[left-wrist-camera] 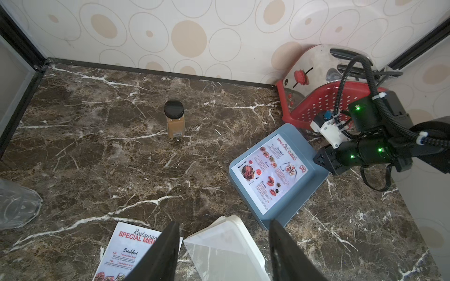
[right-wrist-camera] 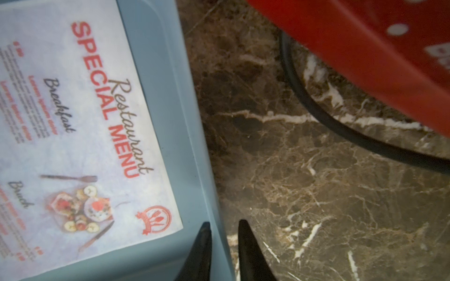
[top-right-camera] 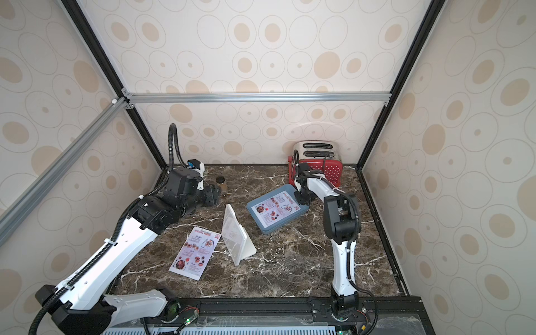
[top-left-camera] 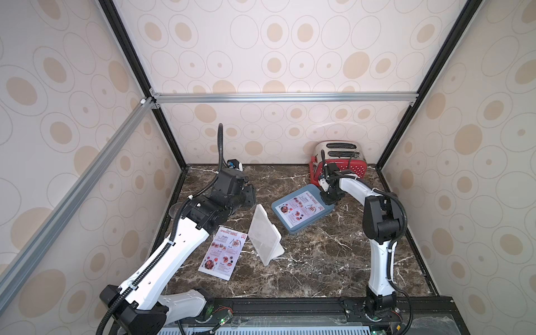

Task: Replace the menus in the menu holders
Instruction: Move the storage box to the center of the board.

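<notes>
One menu [top-left-camera: 223, 252] lies flat on the marble table, left of the empty clear menu holder [top-left-camera: 265, 235], which stands upright mid-table. A second menu [top-left-camera: 301, 207] lies inside the grey-blue tray [top-left-camera: 313, 222]. My right gripper [right-wrist-camera: 222, 226] sits at the tray's far corner with one finger inside and one outside the tray wall [right-wrist-camera: 170, 121], closed narrowly on it. My left gripper [left-wrist-camera: 224, 222] hovers open behind the holder [left-wrist-camera: 226, 248], holding nothing. The loose menu [left-wrist-camera: 131, 248] shows beside its finger.
A red and chrome toaster [top-left-camera: 339, 162] stands at the back right, just behind the tray, and its black cord [right-wrist-camera: 316, 121] lies on the marble. A spice jar [left-wrist-camera: 174, 121] stands at the back left. A clear glass [left-wrist-camera: 17, 204] is by the left wall.
</notes>
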